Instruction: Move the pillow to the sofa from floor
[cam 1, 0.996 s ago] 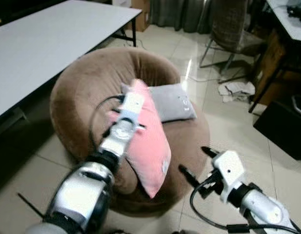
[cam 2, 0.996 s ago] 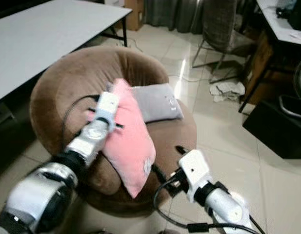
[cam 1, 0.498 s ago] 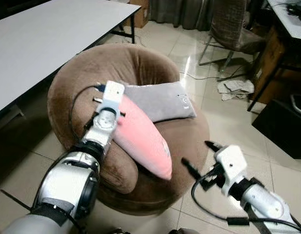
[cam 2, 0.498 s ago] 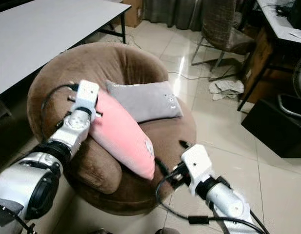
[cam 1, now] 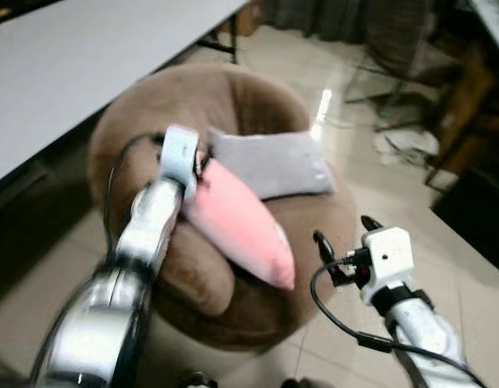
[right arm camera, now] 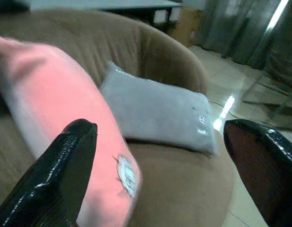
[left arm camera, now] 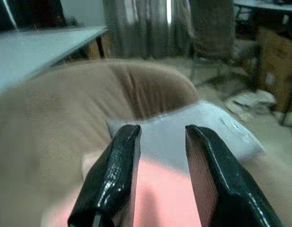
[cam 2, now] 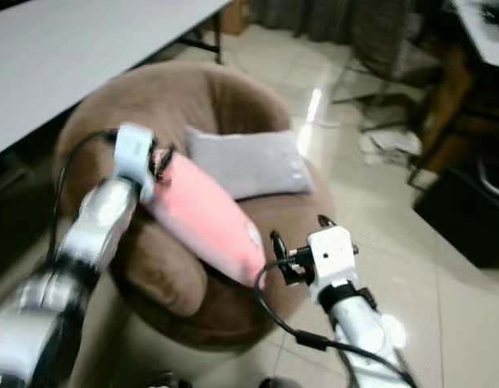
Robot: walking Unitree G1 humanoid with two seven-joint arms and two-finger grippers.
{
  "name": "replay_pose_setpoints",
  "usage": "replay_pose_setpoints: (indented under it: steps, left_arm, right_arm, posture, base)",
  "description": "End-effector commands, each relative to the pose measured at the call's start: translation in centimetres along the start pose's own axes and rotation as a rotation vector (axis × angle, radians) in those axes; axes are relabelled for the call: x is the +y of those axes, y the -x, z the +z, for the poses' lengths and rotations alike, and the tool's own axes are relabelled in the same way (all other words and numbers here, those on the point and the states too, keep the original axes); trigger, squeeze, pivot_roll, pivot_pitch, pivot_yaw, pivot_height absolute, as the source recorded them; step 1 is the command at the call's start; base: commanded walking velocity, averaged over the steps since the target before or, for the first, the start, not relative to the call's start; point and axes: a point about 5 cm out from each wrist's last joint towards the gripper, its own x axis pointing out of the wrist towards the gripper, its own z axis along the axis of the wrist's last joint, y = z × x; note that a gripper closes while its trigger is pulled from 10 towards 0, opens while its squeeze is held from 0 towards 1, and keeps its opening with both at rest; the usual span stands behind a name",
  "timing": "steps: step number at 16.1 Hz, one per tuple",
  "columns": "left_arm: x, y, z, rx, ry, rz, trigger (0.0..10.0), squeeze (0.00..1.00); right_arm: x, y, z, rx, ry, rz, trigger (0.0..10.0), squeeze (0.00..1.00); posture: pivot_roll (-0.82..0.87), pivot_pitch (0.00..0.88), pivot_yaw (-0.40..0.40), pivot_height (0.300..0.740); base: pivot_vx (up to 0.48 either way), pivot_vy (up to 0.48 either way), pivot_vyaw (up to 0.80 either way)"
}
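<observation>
The pink pillow lay on the brown sofa, its long axis slanting from the sofa's armrest down toward the front edge, just in front of the grey pillow. The left hand sat at its upper end, fingers narrowly parted above the fabric, apparently not gripping. The right hand hung wide open just off the lower tip, beside the sofa's front.

Head views are smeared by motion; the left tool hides behind its own white wrist against the pink pillow, whose near end runs off the left wrist view, grip unclear
</observation>
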Motion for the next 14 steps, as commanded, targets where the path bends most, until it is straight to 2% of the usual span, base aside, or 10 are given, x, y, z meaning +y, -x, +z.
replay_pose_setpoints:
  steps: [1,4,6,10,14]
  left_arm:
    - [-0.6,1.2,0.0,0.006,0.037,-0.096,10.0,0.00]
    - [-1.1,4.1,-0.7,0.038,0.045,-0.118,10.0,0.00]
    - [-2.1,5.4,-0.5,0.067,0.006,-0.145,10.0,0.00]
    - [-3.4,6.4,0.3,0.078,0.033,-0.172,10.0,0.00]
    - [-2.9,6.9,0.3,0.123,0.049,-0.118,10.0,0.00]
  right_arm:
    - [-0.7,0.1,-0.4,0.001,-0.036,-0.081,10.0,0.00]
    - [-1.8,0.4,-1.1,0.014,-0.082,-0.187,10.0,0.00]
    - [-2.5,0.6,-1.5,0.026,-0.094,-0.228,10.0,0.00]
    - [-2.8,0.5,-1.7,0.020,-0.102,-0.259,10.0,0.00]
    - [-2.3,0.6,-1.7,0.016,-0.116,-0.258,10.0,0.00]
  posture:
    - [-0.05,0.057,-0.006,0.740]
    - [-0.04,0.057,-0.005,0.740]
    - [-0.02,0.054,-0.007,0.740]
    - [-0.02,0.053,0.017,0.740]
    - [-0.03,0.055,0.040,0.740]
  base:
    - [0.000,0.000,0.80]
    - [0.000,0.000,0.80]
    - [0.000,0.000,0.80]
    - [0.000,0.000,0.80]
    - [0.000,0.000,0.80]
